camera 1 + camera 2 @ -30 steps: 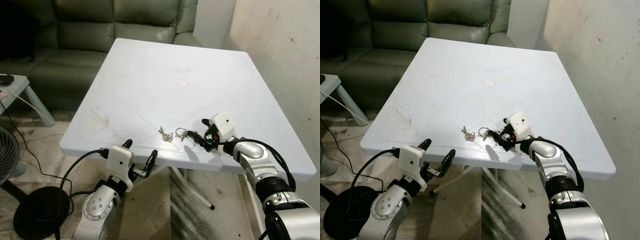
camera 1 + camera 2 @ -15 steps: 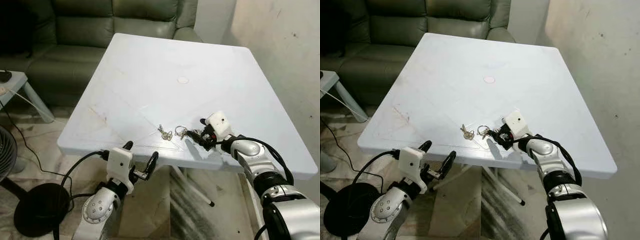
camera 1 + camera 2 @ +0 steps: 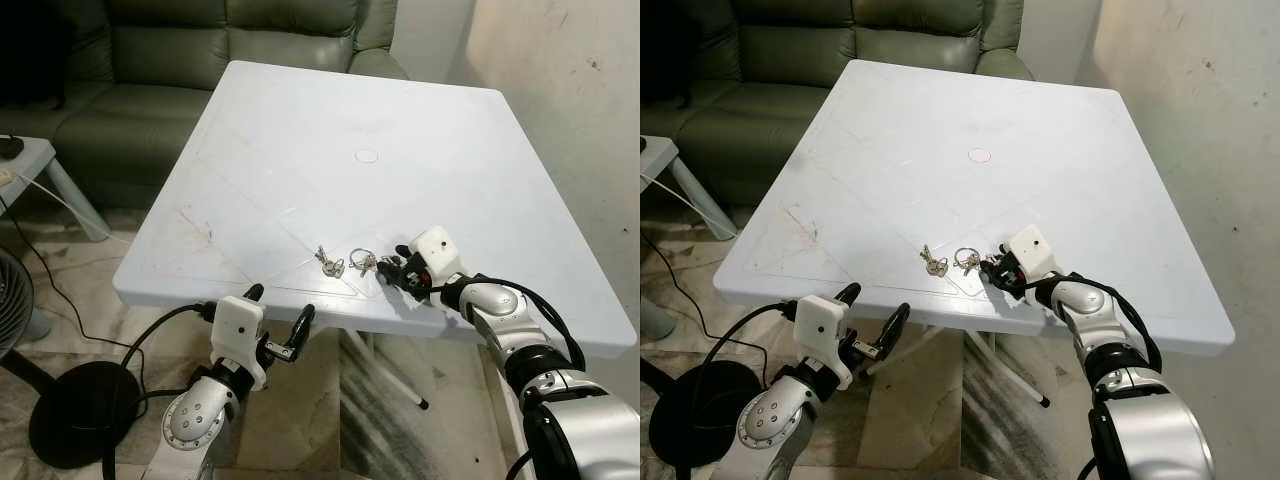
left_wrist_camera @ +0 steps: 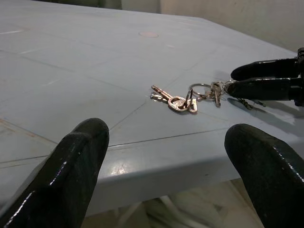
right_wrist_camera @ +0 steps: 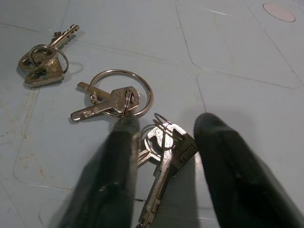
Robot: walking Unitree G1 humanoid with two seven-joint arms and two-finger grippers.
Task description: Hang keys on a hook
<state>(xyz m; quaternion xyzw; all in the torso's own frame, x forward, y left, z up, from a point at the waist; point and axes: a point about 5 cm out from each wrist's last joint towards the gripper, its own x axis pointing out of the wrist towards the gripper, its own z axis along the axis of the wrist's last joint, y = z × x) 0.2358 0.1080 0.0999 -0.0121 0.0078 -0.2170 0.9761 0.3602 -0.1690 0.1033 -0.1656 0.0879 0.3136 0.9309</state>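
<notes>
Three small bunches of silver keys lie near the front edge of the white table (image 3: 300, 150). The farthest-left bunch (image 5: 42, 59) lies alone. A large ring with keys (image 5: 116, 99) lies in the middle. My right gripper (image 5: 166, 122) rests low on the table, open, its black fingers (image 5: 223, 156) straddling the third bunch (image 5: 164, 145) without closing on it. In the eye views that gripper (image 3: 390, 268) sits just right of the ring (image 3: 362, 262). My left gripper (image 3: 281, 302) hangs open just in front of the table's front edge, facing the keys (image 4: 178, 100).
A green sofa (image 3: 150, 60) stands behind the table. A small side table (image 3: 20, 165) and a black fan base with cable (image 3: 70, 410) are on the floor at left. A pale wall (image 3: 570, 90) runs close along the right.
My right gripper has edged slightly left toward the keys, and its fingers now straddle the nearest bunch. The head view shifted a little. The left arm stays put.
</notes>
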